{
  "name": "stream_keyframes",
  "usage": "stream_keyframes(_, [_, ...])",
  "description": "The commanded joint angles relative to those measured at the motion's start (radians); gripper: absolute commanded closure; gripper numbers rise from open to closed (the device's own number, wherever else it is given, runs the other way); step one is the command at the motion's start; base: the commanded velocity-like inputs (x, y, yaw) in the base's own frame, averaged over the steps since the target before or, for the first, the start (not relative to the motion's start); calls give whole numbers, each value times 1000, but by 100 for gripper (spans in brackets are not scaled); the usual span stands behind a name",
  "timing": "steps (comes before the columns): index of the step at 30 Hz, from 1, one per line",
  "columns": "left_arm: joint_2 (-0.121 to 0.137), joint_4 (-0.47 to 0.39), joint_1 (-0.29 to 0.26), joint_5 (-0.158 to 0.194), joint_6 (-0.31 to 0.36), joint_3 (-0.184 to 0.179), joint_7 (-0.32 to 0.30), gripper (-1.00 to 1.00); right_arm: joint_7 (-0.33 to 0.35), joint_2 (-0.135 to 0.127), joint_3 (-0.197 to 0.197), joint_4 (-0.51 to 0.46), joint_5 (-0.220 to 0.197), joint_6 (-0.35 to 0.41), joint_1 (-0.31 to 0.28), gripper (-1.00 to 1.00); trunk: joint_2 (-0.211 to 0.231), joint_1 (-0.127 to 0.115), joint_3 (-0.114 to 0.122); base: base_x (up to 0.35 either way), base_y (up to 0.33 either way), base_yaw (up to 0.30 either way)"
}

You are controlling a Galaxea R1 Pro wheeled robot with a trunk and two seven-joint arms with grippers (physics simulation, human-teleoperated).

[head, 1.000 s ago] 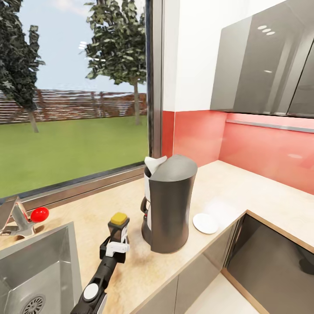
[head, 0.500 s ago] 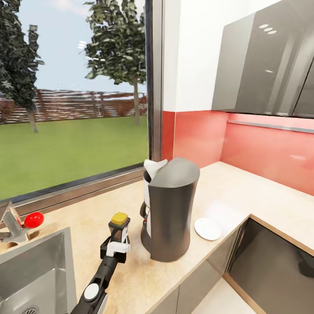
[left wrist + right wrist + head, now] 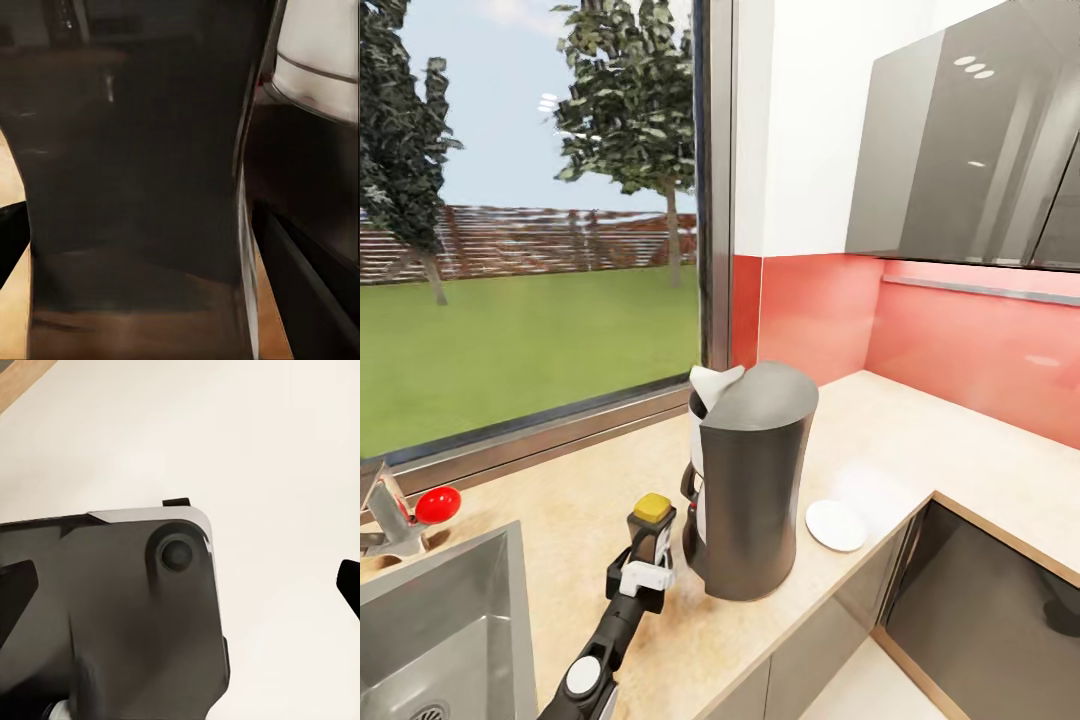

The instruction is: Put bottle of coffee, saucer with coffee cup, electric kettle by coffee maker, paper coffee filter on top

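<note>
Your left gripper (image 3: 650,560) sits low in the head view, a little left of centre, and it is clamped on the bottle of coffee (image 3: 651,532), a dark bottle with a yellow cap held upright over the countertop (image 3: 920,440). The bottle is just beside the coffee maker (image 3: 748,480), on its left side in the frame; you cannot tell from this angle whether the bottle's base touches the counter. In the left wrist view the bottle's dark body (image 3: 135,187) takes up most of the frame between the two fingers (image 3: 300,277), with the coffee maker's white and dark side (image 3: 315,67) close behind it at the upper right.

The coffee maker stands upright at the middle of the head view, with a white paper filter (image 3: 715,385) poking out at its top left. The saucer (image 3: 836,525) lies flat on the counter just right of the coffee maker, near the counter edge. The sink (image 3: 440,620) is at the lower left, with a red knob (image 3: 437,503) by it.

Your right gripper is seen from its wrist camera as dark finger edges at the two sides of the frame, so its fingers stand apart, above a dark box with a round knob (image 3: 177,556) over a pale floor.
</note>
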Motion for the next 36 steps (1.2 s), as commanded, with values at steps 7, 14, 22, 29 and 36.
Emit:
stream_keyframes(7, [-10, 70, -10, -9, -2, -1, 2, 100, -1, 0, -6, 0, 5, -3, 0, -100, 0, 0, -1, 0, 0, 0])
stream_keyframes(14, [-14, 115, -15, -6, -2, -1, 3, 100, -1, 0, -6, 0, 5, -3, 0, -100, 0, 0, -1, 0, 0, 0])
stream_keyframes(22, [-13, 119, -15, -5, -3, 0, 3, -100, -1, 0, -6, 0, 5, -3, 0, -100, 0, 0, -1, 0, 0, 0])
stream_keyframes(29, [-13, 119, -15, -5, -4, 0, 3, -100, -1, 0, -6, 0, 5, -3, 0, -100, 0, 0, -1, 0, 0, 0])
stream_keyframes(36, [-12, 117, -15, -5, -8, 0, 3, -100, -1, 0, -6, 0, 5, -3, 0, -100, 0, 0, -1, 0, 0, 0])
